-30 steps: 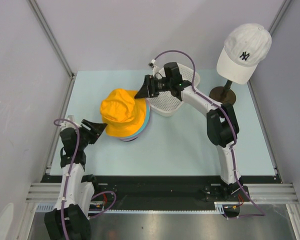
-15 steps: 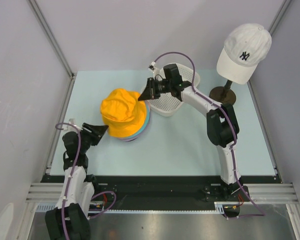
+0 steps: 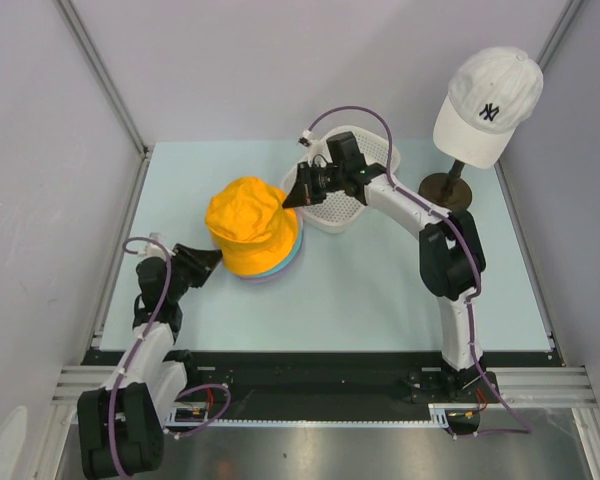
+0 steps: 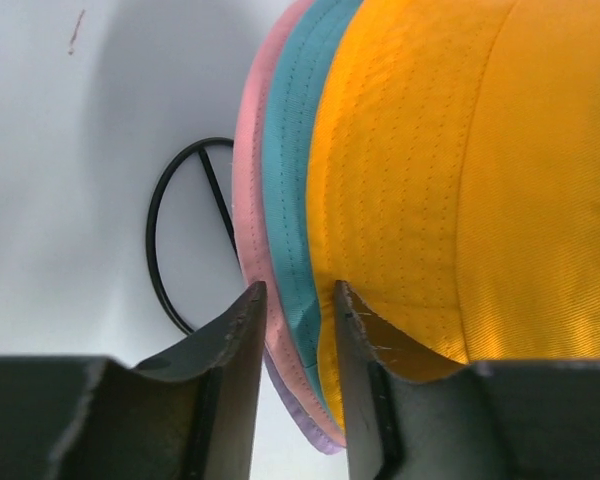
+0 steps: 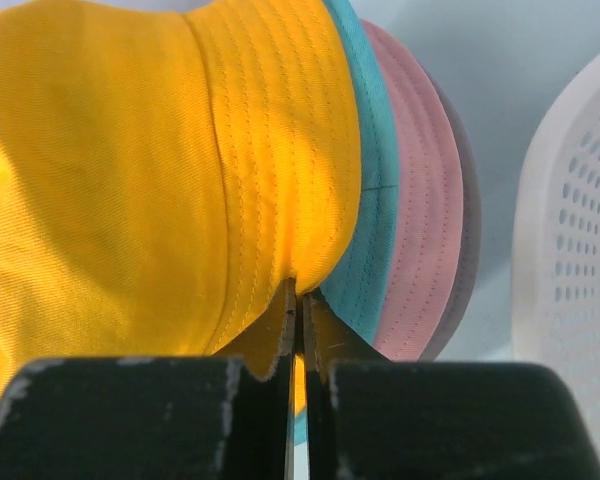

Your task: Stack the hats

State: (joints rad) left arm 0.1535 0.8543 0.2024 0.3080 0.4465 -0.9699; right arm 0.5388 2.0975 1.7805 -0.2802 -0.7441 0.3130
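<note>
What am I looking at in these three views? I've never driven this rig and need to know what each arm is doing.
The overhead view shows two robot arms bolted at the table's near edge. The close-ups come from cameras on their wrists.

On the table sits a stack of bucket hats, with the orange hat on top and teal, pink and lavender brims peeking out beneath. Nearby are a white basket and a white cap on a stand.

The right gripper pinches the orange brim. The left gripper is open around the brims' edge.
</note>
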